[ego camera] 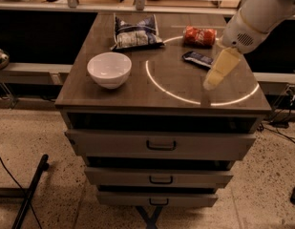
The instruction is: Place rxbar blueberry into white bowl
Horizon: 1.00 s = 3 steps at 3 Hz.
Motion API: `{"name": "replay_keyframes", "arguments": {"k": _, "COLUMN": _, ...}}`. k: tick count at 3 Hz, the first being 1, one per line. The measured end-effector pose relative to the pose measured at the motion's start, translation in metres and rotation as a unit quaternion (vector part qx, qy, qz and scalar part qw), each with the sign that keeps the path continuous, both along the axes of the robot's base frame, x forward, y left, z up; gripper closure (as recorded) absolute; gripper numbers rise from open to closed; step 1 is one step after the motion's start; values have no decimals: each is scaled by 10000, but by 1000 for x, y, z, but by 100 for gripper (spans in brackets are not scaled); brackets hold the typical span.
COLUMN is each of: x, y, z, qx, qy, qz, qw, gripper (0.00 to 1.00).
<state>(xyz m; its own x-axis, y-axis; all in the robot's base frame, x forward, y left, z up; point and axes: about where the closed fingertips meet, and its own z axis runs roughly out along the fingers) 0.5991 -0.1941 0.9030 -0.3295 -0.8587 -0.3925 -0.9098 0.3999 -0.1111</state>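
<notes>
No legible text on anything.

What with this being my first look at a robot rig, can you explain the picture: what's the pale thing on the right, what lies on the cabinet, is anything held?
One camera looks down at a drawer cabinet from the front. The pale shape at the upper right is a robot arm. Its gripper hangs over the top's right side, near the bar. A white bowl sits at the left, with a chip bag and a can at the back. The bar lies on the top, not held.
</notes>
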Motion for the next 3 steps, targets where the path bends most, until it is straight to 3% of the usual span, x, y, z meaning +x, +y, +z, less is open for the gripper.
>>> {"name": "replay_keyframes", "arguments": {"k": 3, "x": 85, "y": 5, "z": -67, "qx": 240, "qy": 77, "qz": -800, "qw": 9965, "gripper": 0}}
